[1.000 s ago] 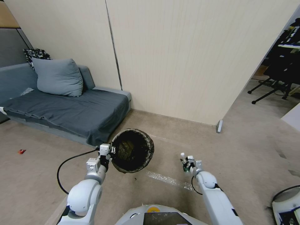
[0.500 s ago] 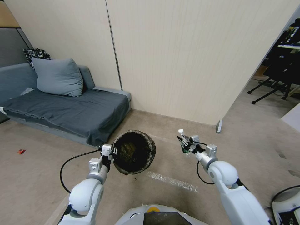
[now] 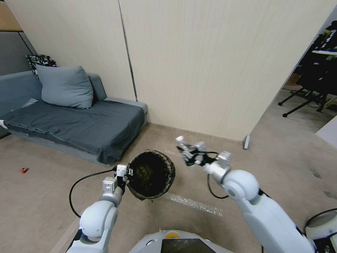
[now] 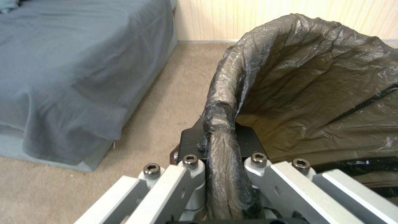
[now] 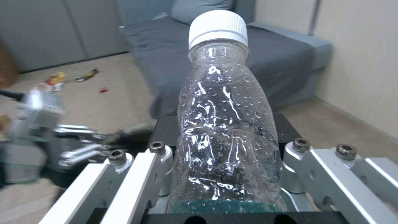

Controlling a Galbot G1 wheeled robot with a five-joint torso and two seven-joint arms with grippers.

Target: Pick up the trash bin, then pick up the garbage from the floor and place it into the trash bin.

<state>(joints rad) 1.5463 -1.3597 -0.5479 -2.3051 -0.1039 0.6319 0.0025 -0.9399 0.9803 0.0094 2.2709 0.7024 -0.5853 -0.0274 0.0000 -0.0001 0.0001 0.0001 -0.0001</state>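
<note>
My left gripper (image 3: 123, 173) is shut on the left rim of the trash bin (image 3: 151, 174), a round bin lined with a dark bag, held off the floor and tilted. The left wrist view shows the bag-wrapped rim (image 4: 224, 137) pinched between the jaws of the left gripper (image 4: 222, 146). My right gripper (image 3: 191, 154) is shut on a clear plastic bottle (image 3: 184, 149) with a white cap, held just right of the bin's mouth and above it. The bottle (image 5: 224, 102) stands between the jaws of the right gripper (image 5: 226, 146). More garbage lies on the floor: a red scrap (image 3: 24, 170) and wrappers (image 5: 54, 79).
A grey sofa (image 3: 77, 126) with a pillow (image 3: 65, 86) stands at the left against the beige wall (image 3: 210, 70). A strip of tape (image 3: 193, 203) lies on the carpet under the arms. Chair legs (image 3: 302, 102) and a white device (image 3: 323, 228) are at the right.
My right arm has risen and swung left with the bottle, from low on the right to just beside the bin's mouth. The left arm and bin have shifted only slightly.
</note>
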